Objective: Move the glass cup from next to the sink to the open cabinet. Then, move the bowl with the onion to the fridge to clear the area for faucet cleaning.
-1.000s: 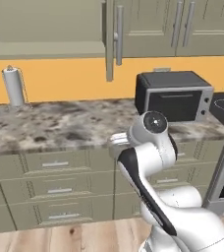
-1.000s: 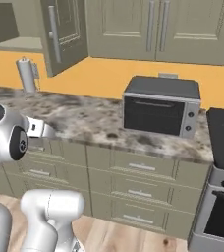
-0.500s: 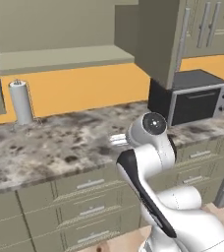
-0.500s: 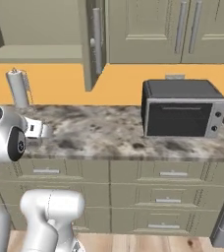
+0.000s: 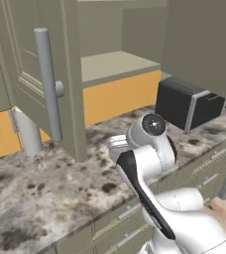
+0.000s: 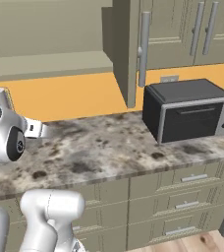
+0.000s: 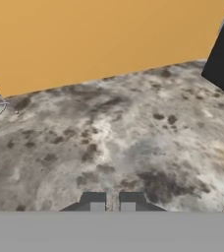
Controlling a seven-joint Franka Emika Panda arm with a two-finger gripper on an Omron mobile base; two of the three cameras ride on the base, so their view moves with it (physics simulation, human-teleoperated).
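Fingertips of the dark two-finger gripper drawn close together, a thin slit left between them, nothing clamped there and nothing touched. Hangs low over the mottled grey-brown stone counter, aimed across it at the plain orange back wall.

Further out: a pale grey upright cylinder on a wire stand at the counter's left, a black box-shaped countertop oven at its right, and above both the open olive-green wall cabinet with a bare shelf, its door swung out over the counter on a long grey bar handle.

Cannot tell from these views where the clear glass cup stands, nor the sink, the bowl with the onion or the fridge; judged an empty-handed stage, with the cup's transfer either finished or not begun.

Risks, as judgement only:
- Clipping the swung-out door or its bar handle on any rise or swing of the arm, given how far it juts over the work area.
- Scraping the stone surface if lowered further, being so near it already.
- Knocking the cylinder on its stand when sweeping left, or the oven's corner when sweeping right.
- Arriving at a cup or bowl with fingers too near each other to straddle the rim; needs widening first, else likely to push it over and not grasp it.
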